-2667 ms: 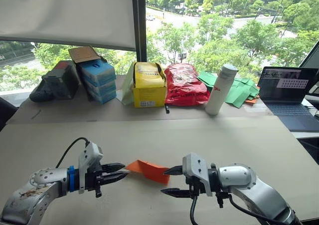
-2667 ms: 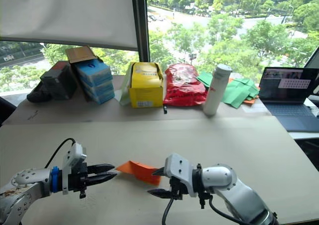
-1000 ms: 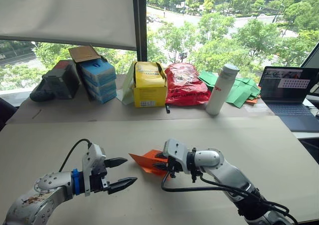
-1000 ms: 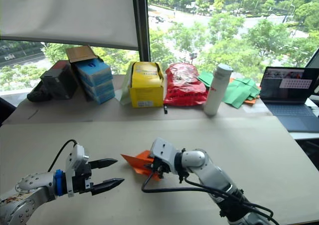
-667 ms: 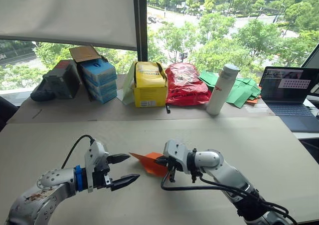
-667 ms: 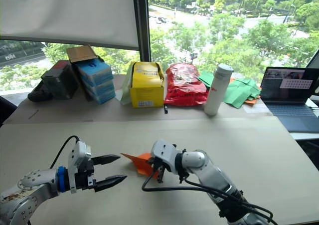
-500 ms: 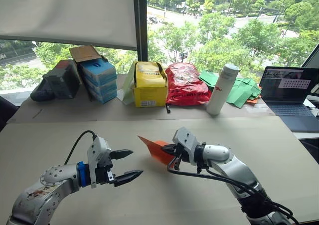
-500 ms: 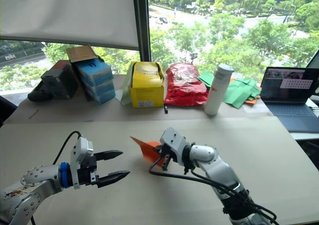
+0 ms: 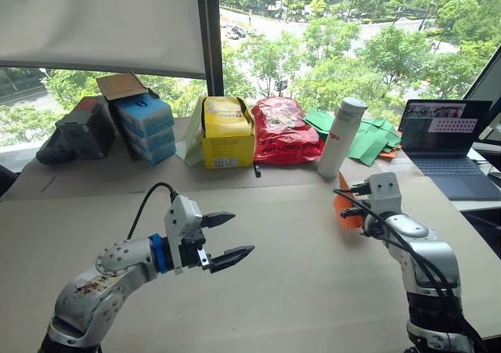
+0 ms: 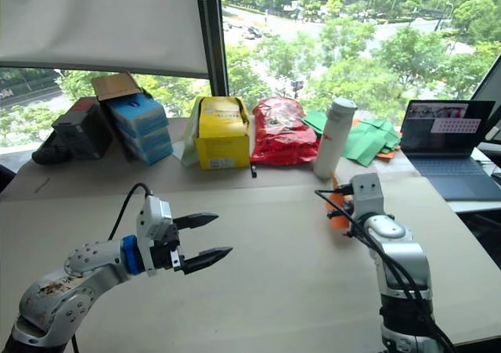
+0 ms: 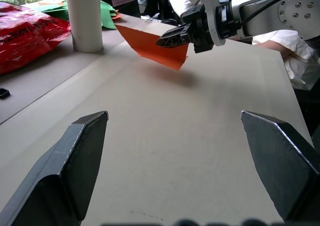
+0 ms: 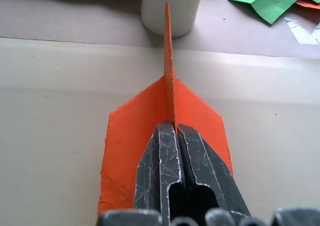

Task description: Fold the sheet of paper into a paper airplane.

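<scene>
The paper airplane (image 12: 165,117) is a bright orange folded dart with two wings spread and a centre ridge. My right gripper (image 12: 174,130) is shut on its tail fold and holds it above the table's right side, near a white bottle (image 9: 335,138). The left wrist view has the paper airplane (image 11: 152,44) hanging above the table in my right gripper (image 11: 169,39), nose toward the bottle. My left gripper (image 9: 236,234) hovers over the table's left middle, open wide with nothing between its fingers (image 11: 82,153).
Along the back ledge stand stacked blue boxes (image 9: 145,126), a yellow box (image 9: 227,134), a red bag (image 9: 280,130) and green paper sheets (image 9: 369,140). A laptop (image 9: 445,138) sits at the far right. A person's sleeve (image 11: 280,41) shows behind my right arm.
My right gripper closed on the orange paper airplane over the table's middle and swung it to the right, near the bottle. My left gripper opened wide and rose slightly.
</scene>
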`<control>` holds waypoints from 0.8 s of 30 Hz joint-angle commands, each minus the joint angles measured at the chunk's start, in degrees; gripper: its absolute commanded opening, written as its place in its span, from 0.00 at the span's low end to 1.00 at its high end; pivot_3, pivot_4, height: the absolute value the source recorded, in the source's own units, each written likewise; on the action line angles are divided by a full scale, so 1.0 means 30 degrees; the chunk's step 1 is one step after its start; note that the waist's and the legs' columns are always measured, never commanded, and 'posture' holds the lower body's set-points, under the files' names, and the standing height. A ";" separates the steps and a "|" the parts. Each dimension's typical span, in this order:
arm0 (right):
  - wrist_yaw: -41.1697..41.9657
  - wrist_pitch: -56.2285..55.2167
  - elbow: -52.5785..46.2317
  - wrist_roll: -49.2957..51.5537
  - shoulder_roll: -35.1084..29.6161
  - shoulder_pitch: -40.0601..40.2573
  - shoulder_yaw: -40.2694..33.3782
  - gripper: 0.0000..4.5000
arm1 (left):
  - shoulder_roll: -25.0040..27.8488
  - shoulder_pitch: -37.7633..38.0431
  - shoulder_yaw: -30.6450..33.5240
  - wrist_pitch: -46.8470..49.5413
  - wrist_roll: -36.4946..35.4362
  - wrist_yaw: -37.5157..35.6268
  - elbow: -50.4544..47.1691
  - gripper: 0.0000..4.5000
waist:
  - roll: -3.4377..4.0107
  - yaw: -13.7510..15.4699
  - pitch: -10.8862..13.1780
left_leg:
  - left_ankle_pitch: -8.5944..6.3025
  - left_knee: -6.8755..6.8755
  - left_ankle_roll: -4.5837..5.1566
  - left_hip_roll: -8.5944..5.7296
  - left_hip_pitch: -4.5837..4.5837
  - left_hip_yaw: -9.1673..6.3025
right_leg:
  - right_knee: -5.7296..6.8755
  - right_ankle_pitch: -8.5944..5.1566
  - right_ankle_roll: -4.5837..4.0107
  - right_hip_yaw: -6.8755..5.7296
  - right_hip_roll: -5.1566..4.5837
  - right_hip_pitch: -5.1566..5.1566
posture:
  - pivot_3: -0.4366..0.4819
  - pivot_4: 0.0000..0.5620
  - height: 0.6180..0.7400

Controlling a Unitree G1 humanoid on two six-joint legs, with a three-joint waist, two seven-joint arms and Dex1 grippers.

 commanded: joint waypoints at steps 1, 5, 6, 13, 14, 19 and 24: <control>-0.0375 0.0471 -0.1054 -0.0130 -0.0325 0.0340 -0.0041 0.01 | 0.0216 0.0212 0.0036 -0.0534 0.0250 -0.0227 -0.0545 1.00 | 0.0000 0.0002 0.0000 | -0.0018 0.0005 0.0030 -0.0002 0.0004 0.0000 | 0.0001 0.0001 0.0001 0.0000 0.0002 0.0005 | 0.48 0.27 1.00; -0.0460 0.0593 -0.1063 -0.0051 -0.0194 0.0439 -0.0156 0.01 | 0.0215 0.0179 -0.0086 -0.0695 0.0459 -0.0435 -0.0280 1.00 | 0.0001 0.0021 0.0001 | -0.0017 0.0012 0.0029 -0.0010 0.0001 0.0007 | 0.0001 0.0002 0.0007 0.0003 0.0007 0.0001 | 0.48 0.27 1.00; -0.0456 0.0612 -0.1066 -0.0013 -0.0164 0.0441 -0.0207 0.01 | 0.0168 0.0082 -0.0163 -0.0696 0.0531 -0.0464 -0.0175 1.00 | 0.0001 0.0019 0.0001 | -0.0015 0.0012 0.0026 -0.0010 0.0006 0.0010 | 0.0001 0.0002 0.0007 0.0004 0.0011 0.0003 | 0.48 0.27 1.00; 0.0032 0.0276 -0.1581 0.0776 -0.0017 0.0272 -0.0842 0.51 | 0.0045 0.0054 -0.0187 -0.0824 0.0684 -0.0858 0.0257 1.00 | 0.0000 0.0016 0.0001 | 0.0028 0.0011 -0.0048 -0.0009 0.0010 0.0021 | -0.0001 0.0001 0.0009 0.0004 0.0022 0.0004 | 0.48 0.27 1.00; 0.0265 0.0087 -0.1748 0.1059 -0.0083 0.0146 -0.0990 0.58 | 0.0072 0.0075 -0.0132 -0.0853 0.0701 -0.0924 0.0315 1.00 | 0.0001 0.0016 0.0001 | 0.0026 0.0011 -0.0045 -0.0009 0.0011 0.0022 | 0.0000 0.0001 0.0009 0.0006 0.0023 0.0003 | 0.48 0.27 1.00; 0.1636 -0.0559 -0.3007 0.2576 -0.0603 -0.0440 -0.1163 0.97 | 0.0198 0.0153 0.0300 -0.0833 0.0597 -0.0986 0.0419 1.00 | 0.0001 0.0017 0.0001 | 0.0018 0.0010 -0.0031 -0.0007 0.0012 0.0021 | -0.0002 0.0001 0.0010 0.0005 0.0026 0.0002 | 0.48 0.27 1.00; 0.4019 -0.2191 -0.4453 0.4553 -0.0836 0.0053 -0.0506 0.99 | 0.0024 0.0716 0.1631 -0.0974 0.0332 -0.0487 0.0883 1.00 | 0.0001 0.0017 0.0002 | -0.0015 0.0010 0.0025 -0.0002 0.0018 0.0019 | -0.0002 0.0000 0.0010 0.0007 0.0027 0.0005 | 0.48 0.27 1.00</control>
